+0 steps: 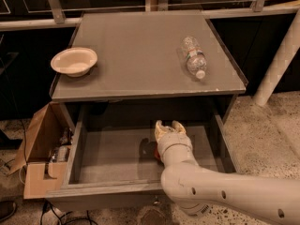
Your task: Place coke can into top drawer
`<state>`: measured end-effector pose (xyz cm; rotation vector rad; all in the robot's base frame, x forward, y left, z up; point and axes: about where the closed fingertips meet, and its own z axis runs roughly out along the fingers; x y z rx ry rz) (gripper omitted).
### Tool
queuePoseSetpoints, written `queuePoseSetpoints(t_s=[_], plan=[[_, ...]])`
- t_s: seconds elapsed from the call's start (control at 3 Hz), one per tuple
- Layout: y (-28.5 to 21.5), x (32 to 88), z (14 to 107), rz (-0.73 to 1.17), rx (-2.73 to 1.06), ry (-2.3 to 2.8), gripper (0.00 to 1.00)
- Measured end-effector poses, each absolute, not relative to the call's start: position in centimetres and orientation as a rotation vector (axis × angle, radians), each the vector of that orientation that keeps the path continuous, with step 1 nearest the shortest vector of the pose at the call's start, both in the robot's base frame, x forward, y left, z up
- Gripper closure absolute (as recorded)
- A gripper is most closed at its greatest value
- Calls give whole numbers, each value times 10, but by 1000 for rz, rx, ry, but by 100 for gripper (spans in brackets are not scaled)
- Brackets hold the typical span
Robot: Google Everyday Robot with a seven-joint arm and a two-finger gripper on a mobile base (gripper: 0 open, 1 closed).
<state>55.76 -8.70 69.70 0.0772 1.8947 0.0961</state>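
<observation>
The top drawer [108, 187] is pulled open below the cabinet top. My gripper [168, 125] is inside it, right of the middle and near the back, with its fingers apart and nothing between them. A small patch of red, the coke can [157, 154], shows on the drawer floor just left of my wrist. Most of the can is hidden by my arm.
On the cabinet top [140, 64] a white bowl [74, 61] sits at the left and a clear plastic water bottle [193, 56] lies at the right. An open cardboard box [40, 158] stands on the floor at the left. A white post [276, 64] rises at the right.
</observation>
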Motion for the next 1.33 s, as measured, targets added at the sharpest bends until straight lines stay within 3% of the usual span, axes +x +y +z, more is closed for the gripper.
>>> queuePoseSetpoints(t_s=[0.67,1.0,1.33], plan=[[-87,558,697,96,77,1895,12],[-87,558,697,96,77,1895,0],[-87,558,697,96,77,1895,0]])
